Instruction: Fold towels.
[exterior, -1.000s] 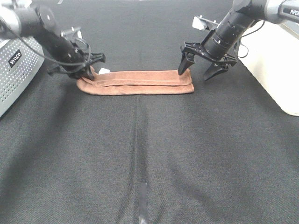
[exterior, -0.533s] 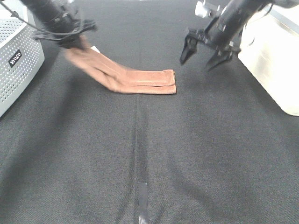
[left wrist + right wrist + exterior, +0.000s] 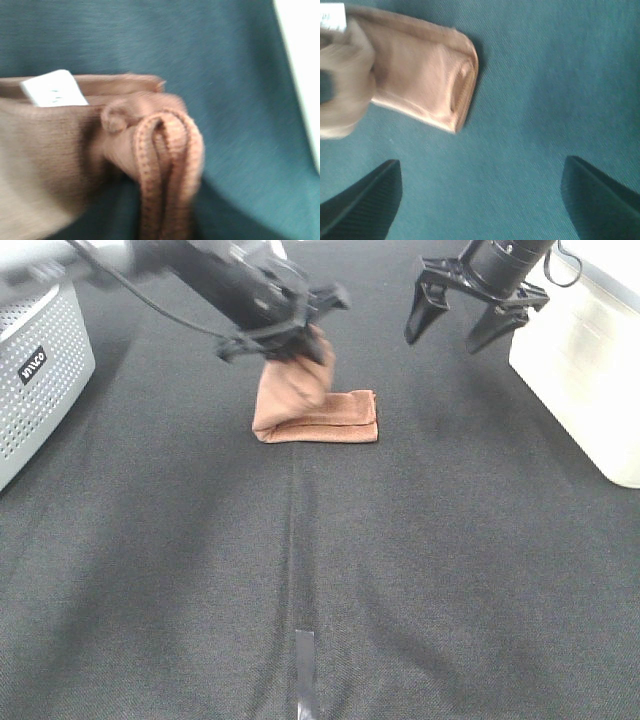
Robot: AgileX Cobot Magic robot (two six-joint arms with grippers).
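One reddish-brown towel (image 3: 330, 418), half folded, hangs from the left hand (image 3: 305, 345) gripping its end; right hand (image 3: 445, 338) spread wide.

basket (image 3: 45, 360) left, bin (image 3: 580, 370) right, towel (image 3: 335, 415) centre-back; bare mat (image 3: 320, 570) in front

Blk label (image 3: 32, 365) on grey basket (image 3: 62, 320) reads approx. "invco".

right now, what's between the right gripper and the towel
Only bare dark tabletop cloth separates the right gripper from the towel; the right wrist view shows it.
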